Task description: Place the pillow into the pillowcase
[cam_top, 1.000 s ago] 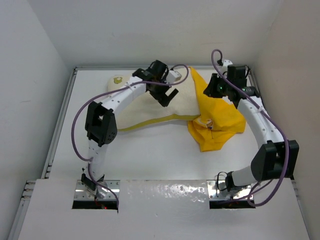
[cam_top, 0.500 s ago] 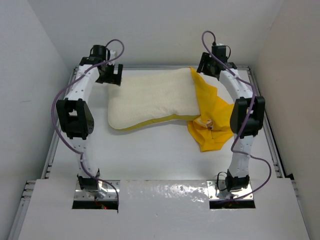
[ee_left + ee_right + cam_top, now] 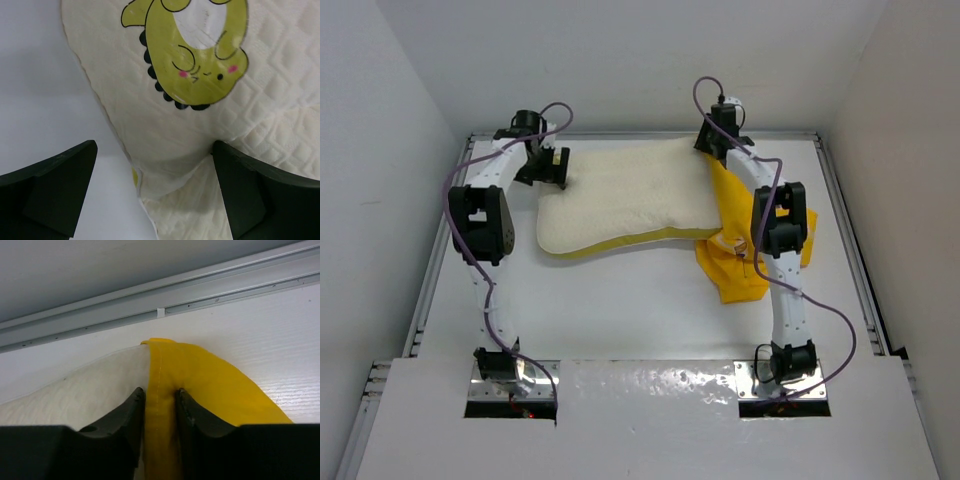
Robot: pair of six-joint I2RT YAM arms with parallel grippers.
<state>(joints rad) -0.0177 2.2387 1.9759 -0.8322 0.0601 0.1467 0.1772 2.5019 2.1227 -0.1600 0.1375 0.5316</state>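
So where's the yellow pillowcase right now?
In the top view, the pillowcase lies on the right side of the table, bunched against the pillow's right end, and the right gripper pinches its far edge.

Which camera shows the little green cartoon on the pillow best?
The left wrist camera: the green cartoon is big and close, face and pink cheeks clear. From above, the left gripper hides it. The right wrist camera shows only another pillow corner, no cartoon.
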